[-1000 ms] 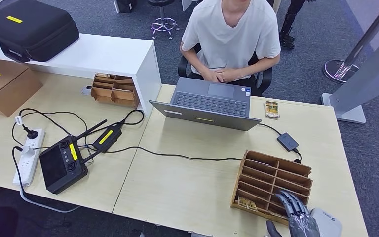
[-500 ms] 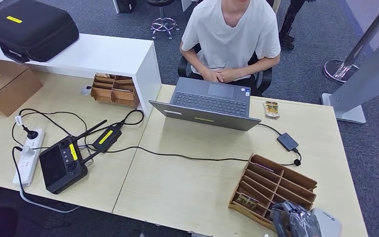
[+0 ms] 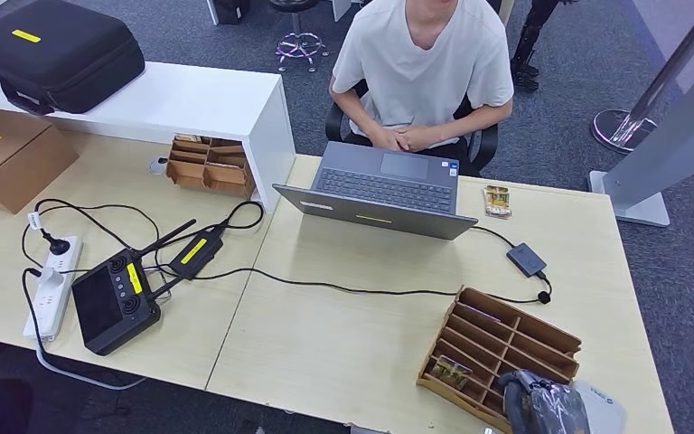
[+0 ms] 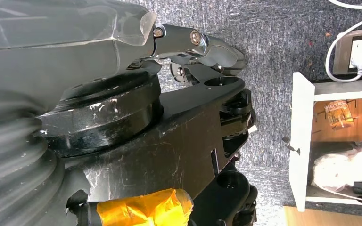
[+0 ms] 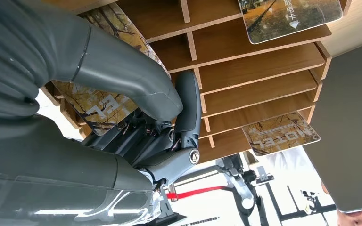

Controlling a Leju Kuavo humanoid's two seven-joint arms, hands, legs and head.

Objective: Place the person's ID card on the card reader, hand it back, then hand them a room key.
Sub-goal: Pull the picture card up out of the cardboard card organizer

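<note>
While the person [image 3: 423,63] sits behind the laptop [image 3: 381,190] with hands folded, the right hand [image 3: 544,407] reaches into the near corner of the wooden card rack [image 3: 497,348] on the surface [image 3: 343,334]. Seen from the right wrist, its thumb and fingers [image 5: 188,106] close around a room key card [image 5: 96,110] with an autumn-tree print, pinching it at a slot of the rack [image 5: 259,66]. Two more key cards [image 5: 280,134] sit in other slots. Other key cards lie on the surface just beside the laptop, near the person. A small dark box sits on its cable between those cards and the rack. Whether the left hand [image 4: 52,94], hanging by the robot's body, is open or closed, I cannot tell.
</note>
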